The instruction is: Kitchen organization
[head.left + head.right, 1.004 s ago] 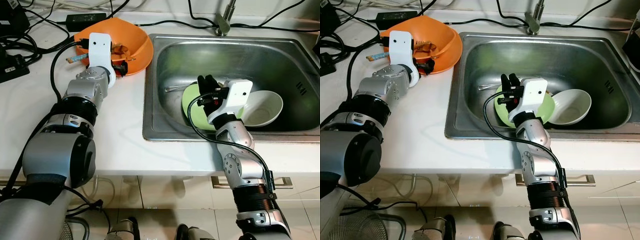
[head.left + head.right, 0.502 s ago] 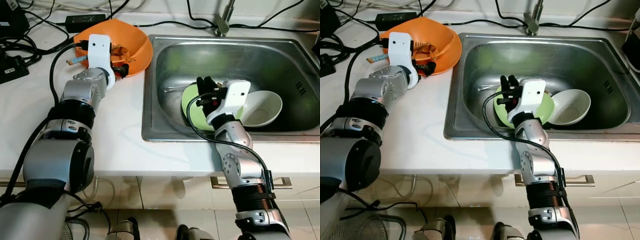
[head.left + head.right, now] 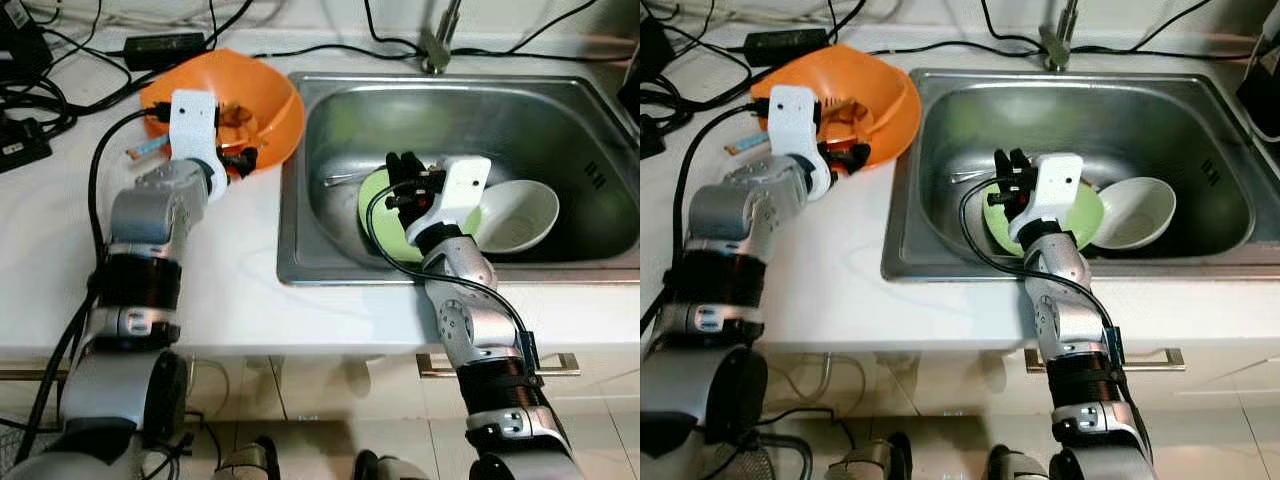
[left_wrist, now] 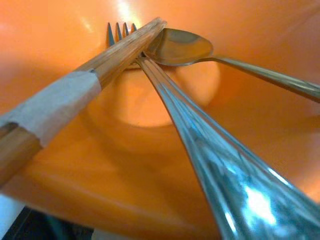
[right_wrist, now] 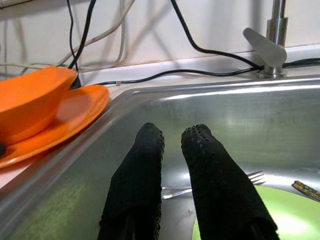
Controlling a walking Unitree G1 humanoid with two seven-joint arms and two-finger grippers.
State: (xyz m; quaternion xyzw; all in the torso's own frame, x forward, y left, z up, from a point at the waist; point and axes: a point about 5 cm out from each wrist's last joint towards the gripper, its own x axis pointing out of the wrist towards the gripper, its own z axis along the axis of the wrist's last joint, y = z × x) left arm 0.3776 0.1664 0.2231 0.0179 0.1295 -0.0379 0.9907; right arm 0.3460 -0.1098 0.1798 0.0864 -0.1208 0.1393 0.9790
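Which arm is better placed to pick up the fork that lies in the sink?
Probably the right. The right gripper hangs over the sink, well above the fork beside the green plate. The left gripper is at the orange bowl on the counter.

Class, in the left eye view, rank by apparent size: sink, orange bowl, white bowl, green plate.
1. Sink
2. Orange bowl
3. Green plate and white bowl: unsure, since the right arm hides much of the plate.

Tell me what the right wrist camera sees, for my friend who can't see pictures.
The right gripper, its two black fingers slightly apart and holding nothing, points into a steel sink above a green plate and a fork. An orange bowl on an orange plate sits on the counter, with a faucet and cables behind.
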